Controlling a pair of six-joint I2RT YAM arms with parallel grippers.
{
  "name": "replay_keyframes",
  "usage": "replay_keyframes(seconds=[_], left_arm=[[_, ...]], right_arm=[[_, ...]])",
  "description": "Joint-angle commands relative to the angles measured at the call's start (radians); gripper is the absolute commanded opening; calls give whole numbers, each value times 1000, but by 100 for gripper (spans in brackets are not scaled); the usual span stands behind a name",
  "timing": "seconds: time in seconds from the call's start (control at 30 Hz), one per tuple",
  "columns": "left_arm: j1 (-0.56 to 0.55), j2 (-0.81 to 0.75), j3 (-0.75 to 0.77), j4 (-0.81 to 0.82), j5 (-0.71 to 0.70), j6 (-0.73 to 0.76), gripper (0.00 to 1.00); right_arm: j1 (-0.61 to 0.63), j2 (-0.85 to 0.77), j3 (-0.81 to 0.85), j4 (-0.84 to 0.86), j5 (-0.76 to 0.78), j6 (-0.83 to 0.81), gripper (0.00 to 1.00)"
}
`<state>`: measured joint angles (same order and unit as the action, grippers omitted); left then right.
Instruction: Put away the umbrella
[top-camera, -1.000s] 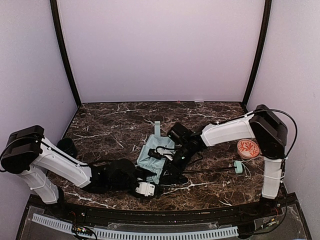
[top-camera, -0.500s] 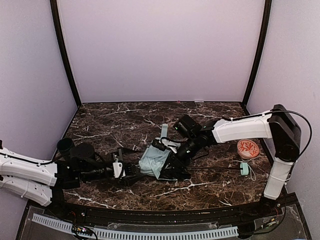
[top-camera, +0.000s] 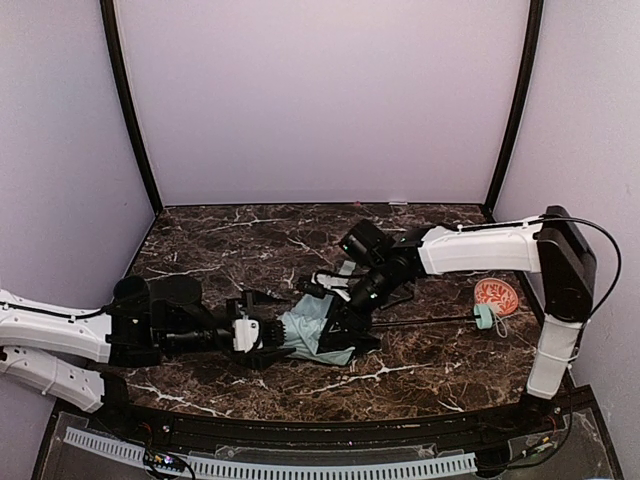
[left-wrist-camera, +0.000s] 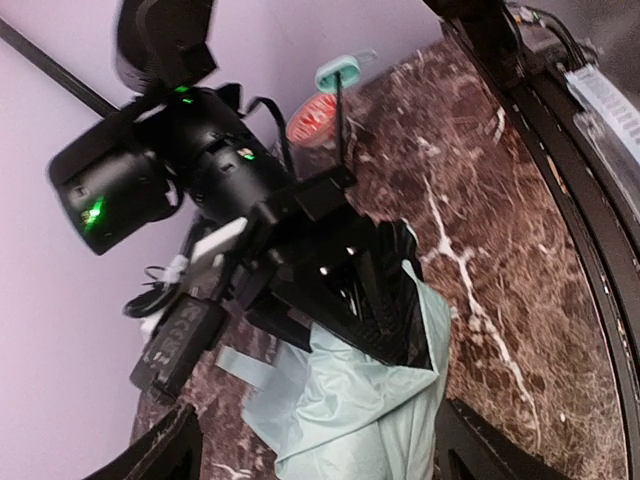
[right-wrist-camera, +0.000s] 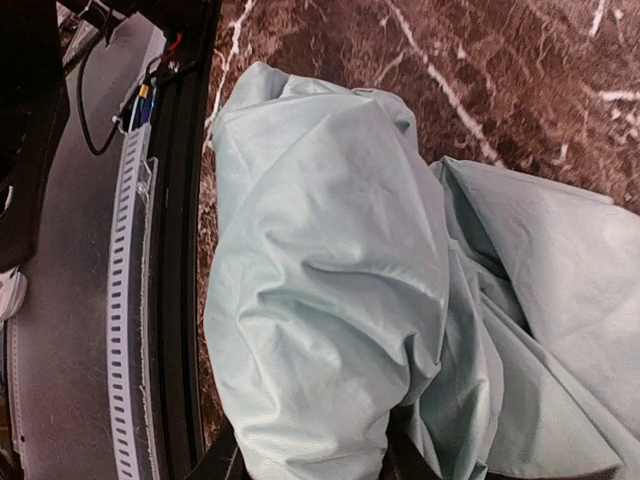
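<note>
Since the umbrella (top-camera: 305, 332) lies collapsed mid-counter w/ its mint cloth loose and bunched, I read the step as gathering/wrapping the canopy, not yet stowing.

- Right tool (top-camera: 342, 318): clamped on a fold of the cloth; wrist cam shows fabric pinched btwn the fingers.
- Left tool (top-camera: 272, 335): fingers well apart, low over the counter (top-camera: 420, 370), aimed at the near-left end of the cloth. Nothing in it.
- Shaft (top-camera: 420, 322) runs out to the right, thin and black, ending in the small mint handle (top-camera: 483, 318), which sits just beside a red-patterned dish (top-camera: 496, 296).

Next move, my guess: bring left tool in over the loose folds and close on them, while the right grip steadies the bundle. Needs a low, level approach; the cloth is slack and will slide rather than resist.

Room/edges:
- Cloth is near the front rail (top-camera: 300, 415) per right wrist cam; little margin toward me.
- Open marble behind the bundle, toward the back wall.
- Tools sit close together across the cloth; collision risk if left overshoots.
- Swinging the shaft could knock the dish.
</note>
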<state>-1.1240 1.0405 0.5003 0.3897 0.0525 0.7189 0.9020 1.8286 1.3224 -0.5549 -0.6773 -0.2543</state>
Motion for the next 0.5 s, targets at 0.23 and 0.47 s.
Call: replay_keyframes(seconds=[0.23,0.47], left_arm=[[-17,362,34,22,-123,128,84],[-17,524,62,160,-167,176,84]], right_arm=[[26,122,-87,43,-74,-14,2],[51,167,-84,51,-137,-55,2]])
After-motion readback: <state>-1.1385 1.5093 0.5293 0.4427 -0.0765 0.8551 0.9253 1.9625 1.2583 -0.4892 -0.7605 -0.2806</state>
